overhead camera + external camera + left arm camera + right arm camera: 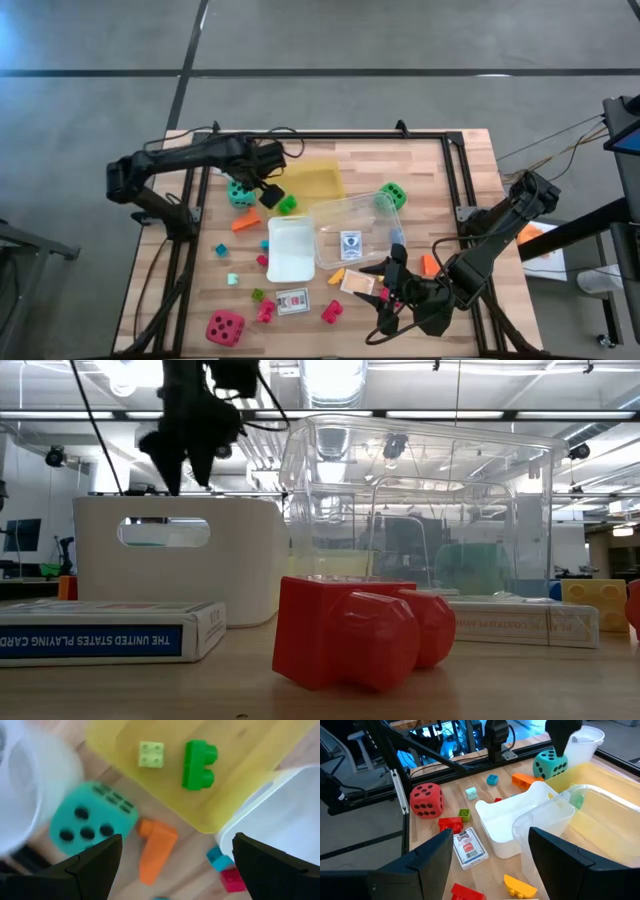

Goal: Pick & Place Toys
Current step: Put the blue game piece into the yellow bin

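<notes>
While open, left tool (268,190) hovers over orange block (155,848).

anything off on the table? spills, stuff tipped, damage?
Nothing looks damaged or spilled. The toys lie scattered loose over the table, as sorting work would leave them. The clear plastic box sits flat beside the yellow tray and the white bin.
</notes>
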Controlling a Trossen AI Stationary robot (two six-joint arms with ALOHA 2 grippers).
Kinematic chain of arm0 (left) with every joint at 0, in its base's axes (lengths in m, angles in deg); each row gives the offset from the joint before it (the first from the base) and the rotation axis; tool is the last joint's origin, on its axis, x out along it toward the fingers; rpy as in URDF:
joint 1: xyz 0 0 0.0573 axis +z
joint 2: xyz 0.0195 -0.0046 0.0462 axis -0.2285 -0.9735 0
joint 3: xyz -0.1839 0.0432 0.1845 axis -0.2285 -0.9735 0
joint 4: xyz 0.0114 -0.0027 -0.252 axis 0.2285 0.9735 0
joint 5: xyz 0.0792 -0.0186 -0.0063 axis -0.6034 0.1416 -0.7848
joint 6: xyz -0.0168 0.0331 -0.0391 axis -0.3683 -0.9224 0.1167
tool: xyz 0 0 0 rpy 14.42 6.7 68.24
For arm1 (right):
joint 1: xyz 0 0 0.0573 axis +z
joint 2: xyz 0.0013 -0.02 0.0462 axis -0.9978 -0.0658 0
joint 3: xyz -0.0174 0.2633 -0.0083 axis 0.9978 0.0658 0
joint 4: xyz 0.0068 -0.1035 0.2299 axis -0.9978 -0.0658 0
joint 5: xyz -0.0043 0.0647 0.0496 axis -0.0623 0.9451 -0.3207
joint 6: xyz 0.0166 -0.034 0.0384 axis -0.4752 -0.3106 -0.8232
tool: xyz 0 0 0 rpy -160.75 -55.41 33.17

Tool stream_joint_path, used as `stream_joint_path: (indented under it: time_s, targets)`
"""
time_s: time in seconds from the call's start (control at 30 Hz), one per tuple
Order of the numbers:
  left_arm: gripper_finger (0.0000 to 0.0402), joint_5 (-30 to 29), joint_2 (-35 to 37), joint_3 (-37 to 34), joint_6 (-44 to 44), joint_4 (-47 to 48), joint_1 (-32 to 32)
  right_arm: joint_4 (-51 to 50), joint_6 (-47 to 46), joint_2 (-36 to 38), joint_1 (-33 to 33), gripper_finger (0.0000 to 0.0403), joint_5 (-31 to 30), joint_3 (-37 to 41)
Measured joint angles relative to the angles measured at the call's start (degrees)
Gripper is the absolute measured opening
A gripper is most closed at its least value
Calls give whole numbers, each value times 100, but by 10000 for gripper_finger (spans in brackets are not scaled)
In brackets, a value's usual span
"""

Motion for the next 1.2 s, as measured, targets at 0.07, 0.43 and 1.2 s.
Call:
stream_joint_path:
  time_s: [0.07, 0.43, 1.2]
  targets:
    - [365, -31, 172, -91, 360, 151, -139, 0, 0, 0, 0, 256, 0, 0]
    - [365, 147, 574, -1191, 1854, 836, -1612, -4, 0, 0, 2, 256, 0, 0]
    - [365, 908, 574, -3363, 3790, -886, -3490, -1, 0, 0, 0, 256, 2, 0]
